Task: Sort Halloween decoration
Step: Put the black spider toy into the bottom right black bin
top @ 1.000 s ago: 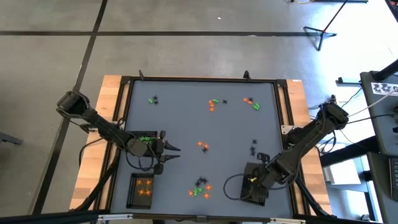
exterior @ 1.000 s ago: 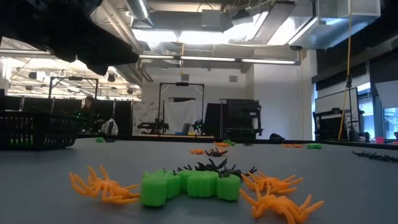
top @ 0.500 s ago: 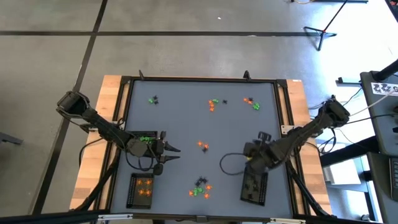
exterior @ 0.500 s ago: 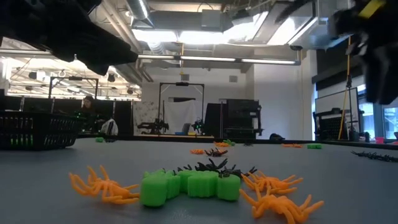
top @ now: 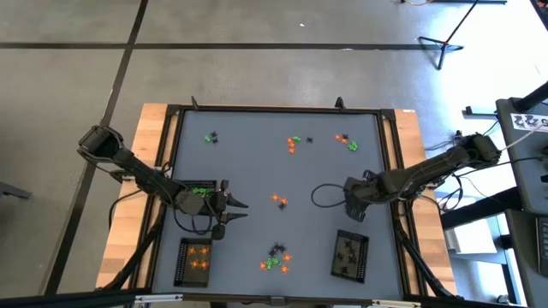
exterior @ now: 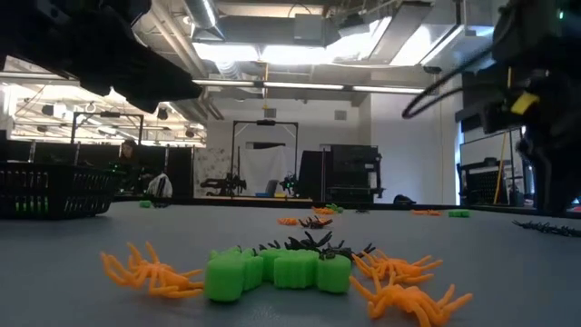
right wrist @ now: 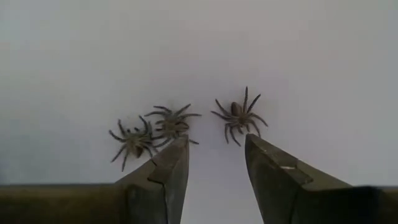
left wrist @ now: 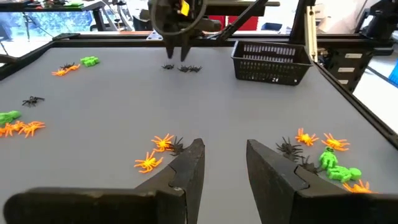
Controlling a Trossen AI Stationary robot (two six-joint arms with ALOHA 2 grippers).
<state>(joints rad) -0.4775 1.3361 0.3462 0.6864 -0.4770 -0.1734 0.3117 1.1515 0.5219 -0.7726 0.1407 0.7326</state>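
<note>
On the counter, right side: the right hand (top: pixel 350 208) hangs over three black spiders (right wrist: pixel 177 127), its fingers (right wrist: pixel 169 167) parted with a clear gap and nothing between them; the spiders lie just past the fingertips.
Left hand: the left hand (top: pixel 229 210) sits near the counter's left edge, next to the tray of green pieces (top: pixel 199 192); its fingers (left wrist: pixel 186 169) stand apart with a gap and hold nothing.
Counter: grey counter (top: pixel 257 171) with a dark frame.
Trays: a tray with orange pieces (top: pixel 195 259) at the near left; a tray with black pieces (top: pixel 350 255) at the near right, below the right hand.
Loose trinkets: a mixed heap of orange spiders, green blocks and black spiders (top: pixel 276 257) at the near middle; an orange pair (top: pixel 279 201) in the centre; small mixed groups along the far side (top: pixel 294 143), (top: pixel 347 141), (top: pixel 211 137).
</note>
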